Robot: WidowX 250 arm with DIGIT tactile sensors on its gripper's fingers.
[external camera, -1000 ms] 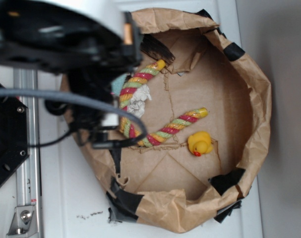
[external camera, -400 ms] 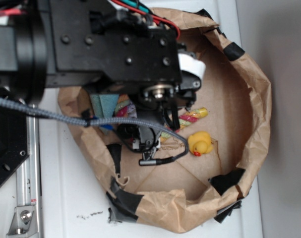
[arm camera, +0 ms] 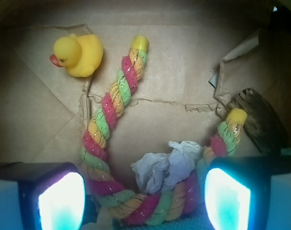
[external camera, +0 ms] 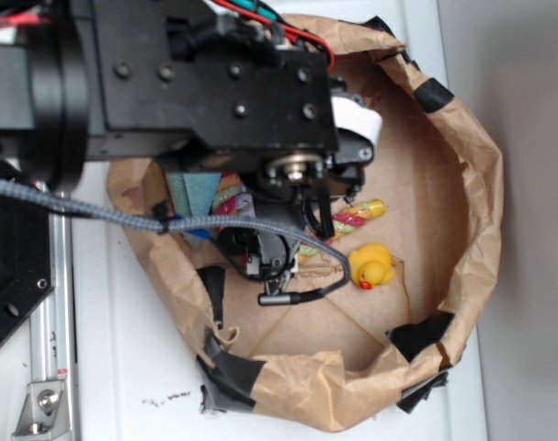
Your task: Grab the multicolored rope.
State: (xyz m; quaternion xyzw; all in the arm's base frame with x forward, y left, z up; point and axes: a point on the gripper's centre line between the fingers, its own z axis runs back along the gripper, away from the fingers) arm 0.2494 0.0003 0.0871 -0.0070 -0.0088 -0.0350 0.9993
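Note:
The multicolored rope, twisted red-pink, green and yellow-orange with yellow tips, lies in a U on the floor of a brown paper bag. In the wrist view its bend lies between my two fingers. My gripper is open, with one finger to the left of the bend and one to the right, neither pressing it. In the exterior view the arm hides most of the rope; only one end shows. The gripper itself is hidden there under the arm.
A small yellow rubber duck sits beside the rope's end. A crumpled white paper wad lies inside the U. Teal cloth lies under the bend. The bag's crumpled wall rings the space.
One second ago the arm was higher and left, with the whole rope showing. It has since come down over the rope's bend. In the last 0.4 s it has barely moved.

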